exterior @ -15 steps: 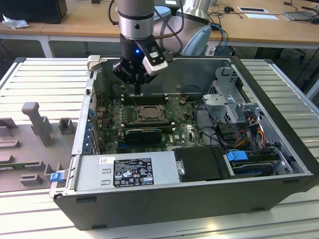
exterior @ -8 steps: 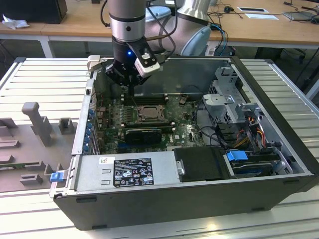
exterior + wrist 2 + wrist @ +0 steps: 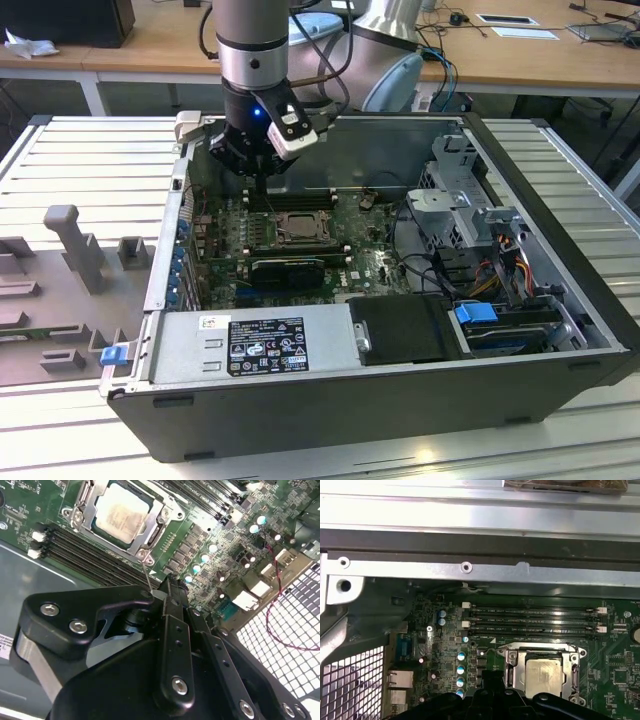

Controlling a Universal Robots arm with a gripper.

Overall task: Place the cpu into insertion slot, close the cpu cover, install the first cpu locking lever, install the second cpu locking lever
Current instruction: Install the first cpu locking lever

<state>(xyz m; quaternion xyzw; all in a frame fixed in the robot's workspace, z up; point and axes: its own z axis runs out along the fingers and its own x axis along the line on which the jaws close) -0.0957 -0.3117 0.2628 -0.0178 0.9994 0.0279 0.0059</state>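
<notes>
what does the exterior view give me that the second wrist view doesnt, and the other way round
Exterior view: the whole open computer case, its power supply, and a grey fixture tray on the exterior view's left.
Second wrist view: close detail of the cpu cover lying flat around the cpu, plus a red wire and the perforated rear grille.
Both: the cpu, the memory slots, and the end effector hovering close beside the cpu.
</notes>
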